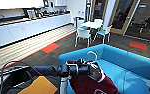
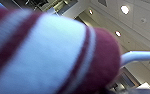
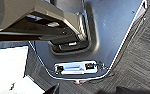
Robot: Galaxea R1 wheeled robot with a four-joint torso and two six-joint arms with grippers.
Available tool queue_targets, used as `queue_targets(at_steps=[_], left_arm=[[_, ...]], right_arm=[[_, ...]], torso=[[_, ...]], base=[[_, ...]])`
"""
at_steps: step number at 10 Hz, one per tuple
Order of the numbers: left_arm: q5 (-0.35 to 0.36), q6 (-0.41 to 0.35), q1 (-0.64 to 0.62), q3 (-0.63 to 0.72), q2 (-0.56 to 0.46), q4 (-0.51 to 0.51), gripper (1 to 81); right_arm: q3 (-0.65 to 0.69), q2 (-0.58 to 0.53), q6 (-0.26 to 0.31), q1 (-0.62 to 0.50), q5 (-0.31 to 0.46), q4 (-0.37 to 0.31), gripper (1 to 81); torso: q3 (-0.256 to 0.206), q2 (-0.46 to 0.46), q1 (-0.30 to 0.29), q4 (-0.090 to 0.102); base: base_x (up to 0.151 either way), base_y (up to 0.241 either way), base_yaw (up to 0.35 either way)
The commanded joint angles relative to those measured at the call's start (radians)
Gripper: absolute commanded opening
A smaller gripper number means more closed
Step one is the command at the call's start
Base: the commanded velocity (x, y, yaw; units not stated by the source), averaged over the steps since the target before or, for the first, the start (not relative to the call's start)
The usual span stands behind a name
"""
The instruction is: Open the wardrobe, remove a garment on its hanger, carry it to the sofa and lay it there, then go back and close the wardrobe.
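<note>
1. Left gripper at six o'clock in the head view, clamped on maroon varsity jacket with white-trimmed collar.
2. Thin white hanger hook at twelve o'clock of gripper.
3. Jacket over bright blue upholstered sofa seat.

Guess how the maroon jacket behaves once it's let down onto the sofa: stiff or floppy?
Likely floppy: the jacket hangs in soft folds below the hanger. It would probably slump and spread on the sofa seat rather than keep shape. The thin hanger hook may tip sideways once released.
</note>
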State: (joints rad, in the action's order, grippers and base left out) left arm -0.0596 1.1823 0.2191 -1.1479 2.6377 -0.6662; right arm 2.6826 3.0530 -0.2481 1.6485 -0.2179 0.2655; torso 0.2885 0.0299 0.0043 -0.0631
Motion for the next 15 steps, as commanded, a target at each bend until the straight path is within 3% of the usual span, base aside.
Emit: queue_targets(at_steps=[1, 15], left_arm=[[0.092, -0.012, -0.172, 0.056, 0.01, -0.03, 1.0], [0.09, -0.01, -0.172, 0.053, 0.001, -0.03, 1.0]], right_arm=[[-0.009, 0.003, 0.001, 0.003, 0.057, 0.011, 81.1], [-0.009, 0.006, 0.001, 0.0, 0.057, 0.017, 81.1]], torso=[[0.0, 0.0, 0.0, 0.0], [0.0, 0.0, 0.0, 0.0]], base=[[0.0, 0.0, -0.285], [0.0, 0.0, -0.272]])
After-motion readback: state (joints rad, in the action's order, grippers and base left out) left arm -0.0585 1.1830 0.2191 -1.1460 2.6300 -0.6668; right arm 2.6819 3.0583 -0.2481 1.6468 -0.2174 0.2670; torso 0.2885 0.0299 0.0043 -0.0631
